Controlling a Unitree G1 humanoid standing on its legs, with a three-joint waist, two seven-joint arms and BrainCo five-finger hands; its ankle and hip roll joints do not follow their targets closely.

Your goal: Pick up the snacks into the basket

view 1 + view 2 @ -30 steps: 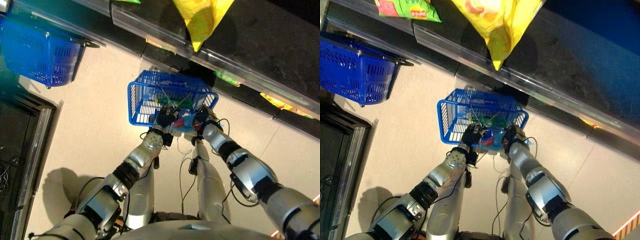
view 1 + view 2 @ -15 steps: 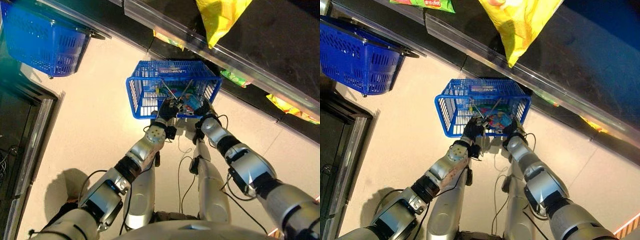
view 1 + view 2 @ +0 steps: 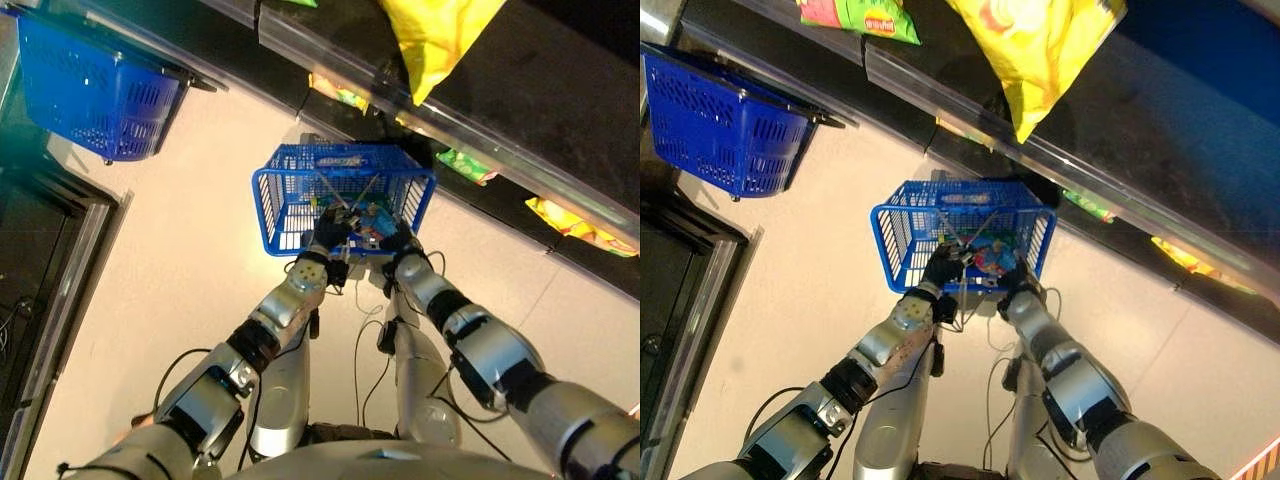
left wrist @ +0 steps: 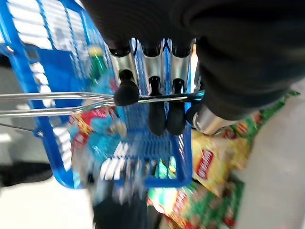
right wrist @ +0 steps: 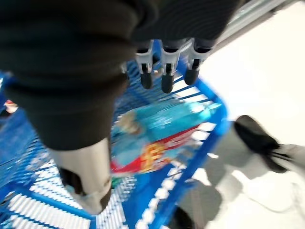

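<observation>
A blue basket is hanging tilted from the left hand above the pale floor in front of a dark shelf, and both arms are reaching down to its near rim. The left hand is keeping its fingers curled round the basket's thin metal handles, which are crossing over the middle of the basket; the thumb is closed in from the other side of the wire. The right hand is hovering open just above the basket's near right corner, fingers straight and loose, holding nothing. A light blue snack bag with red print is lying inside the basket, tilted against the near right wall, directly below that open hand. More snack bags are showing just beyond the basket at the foot of the shelf, yellow and green. A big yellow bag is hanging over the shelf edge above the basket. A second blue basket is sitting well away to the basket's far left.
</observation>
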